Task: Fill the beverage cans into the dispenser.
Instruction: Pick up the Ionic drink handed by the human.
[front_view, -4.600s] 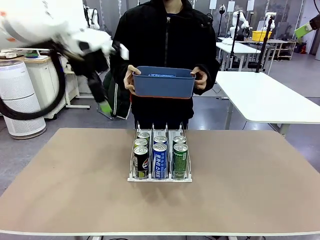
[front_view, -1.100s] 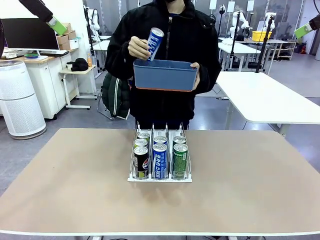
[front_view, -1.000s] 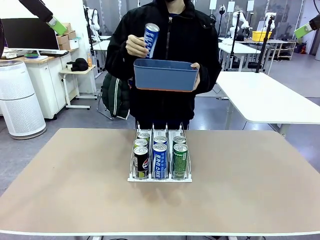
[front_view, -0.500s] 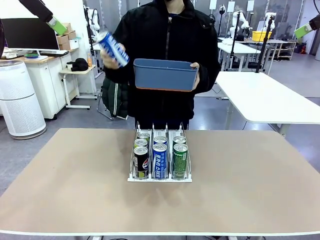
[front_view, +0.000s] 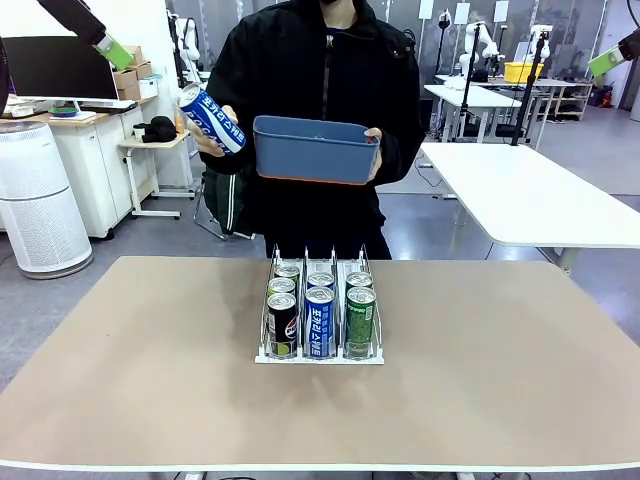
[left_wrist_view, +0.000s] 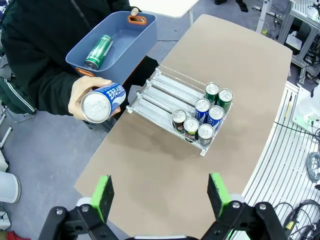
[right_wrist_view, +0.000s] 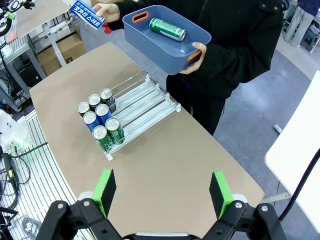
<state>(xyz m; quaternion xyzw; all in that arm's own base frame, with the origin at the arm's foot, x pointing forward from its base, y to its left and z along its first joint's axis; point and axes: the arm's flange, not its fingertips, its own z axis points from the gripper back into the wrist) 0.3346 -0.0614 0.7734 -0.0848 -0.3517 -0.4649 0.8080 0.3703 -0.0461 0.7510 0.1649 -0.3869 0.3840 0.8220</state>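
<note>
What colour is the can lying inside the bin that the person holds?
Green. The can lies in the blue bin, clearest in the right wrist view.

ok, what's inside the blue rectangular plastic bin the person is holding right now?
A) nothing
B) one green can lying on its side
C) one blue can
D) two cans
B: the right wrist view shows a single slim green drink can lying on its side in the blue rectangular plastic bin, while the slim blue drink can with white lettering is outside it in the person's hand.
</note>
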